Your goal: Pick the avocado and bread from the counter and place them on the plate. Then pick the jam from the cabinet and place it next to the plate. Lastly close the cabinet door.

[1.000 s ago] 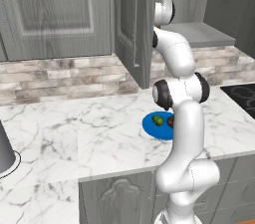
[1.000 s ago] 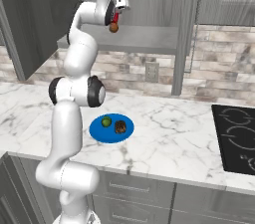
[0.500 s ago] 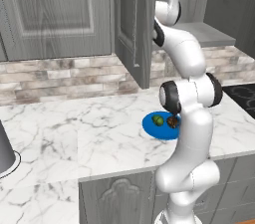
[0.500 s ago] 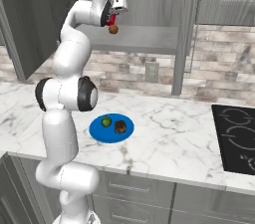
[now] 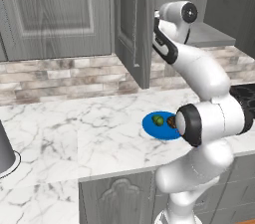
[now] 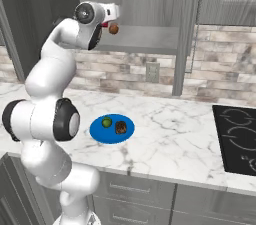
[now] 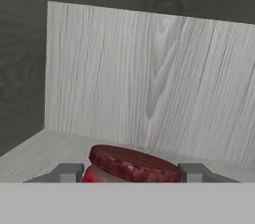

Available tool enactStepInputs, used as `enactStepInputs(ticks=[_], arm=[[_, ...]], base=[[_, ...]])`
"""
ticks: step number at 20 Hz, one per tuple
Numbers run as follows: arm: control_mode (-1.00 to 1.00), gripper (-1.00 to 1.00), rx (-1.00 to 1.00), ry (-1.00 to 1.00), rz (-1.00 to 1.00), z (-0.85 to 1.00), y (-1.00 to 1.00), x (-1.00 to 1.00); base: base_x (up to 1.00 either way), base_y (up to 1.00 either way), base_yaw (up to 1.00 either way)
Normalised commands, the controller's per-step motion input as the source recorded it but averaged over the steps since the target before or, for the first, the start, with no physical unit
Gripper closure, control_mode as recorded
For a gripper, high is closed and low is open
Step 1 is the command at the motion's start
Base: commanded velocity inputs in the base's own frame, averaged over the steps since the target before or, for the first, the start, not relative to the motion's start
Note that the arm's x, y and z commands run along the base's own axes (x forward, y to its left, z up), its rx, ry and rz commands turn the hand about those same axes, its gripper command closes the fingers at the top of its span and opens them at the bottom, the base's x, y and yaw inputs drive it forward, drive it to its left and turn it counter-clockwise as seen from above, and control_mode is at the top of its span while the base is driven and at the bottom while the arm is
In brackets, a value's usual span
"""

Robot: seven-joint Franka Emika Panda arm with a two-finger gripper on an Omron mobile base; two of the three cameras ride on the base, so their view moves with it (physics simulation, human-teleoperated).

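fingers seemingly grip one jam jar.

You have the white marble desk carrying the blue plate about midway between its front and back edges, with the avocado and bread side by side on it. Up by the grey cabinet shelf the gripper holds the red jam jar (an orange-brown ball sits there too).

Rendered, evenly and softly lit, no glare. Bright white bench with only faint shadows; darker inside the open cabinet. Base views fairly sharp. Hand view soft and blurred, especially on the close red jam.
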Motion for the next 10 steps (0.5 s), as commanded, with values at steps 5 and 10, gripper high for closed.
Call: enactStepInputs(ticks=[5,10], arm=[[-1.0,1.0,0.06,-0.36,0.0,0.2,0.0,-0.86],[-1.0,1.0,0.1,-0.27,0.02,0.49,0.0,-0.85]], base=[[0.0,0.0,0.0],[0.0,0.0,0.0]])
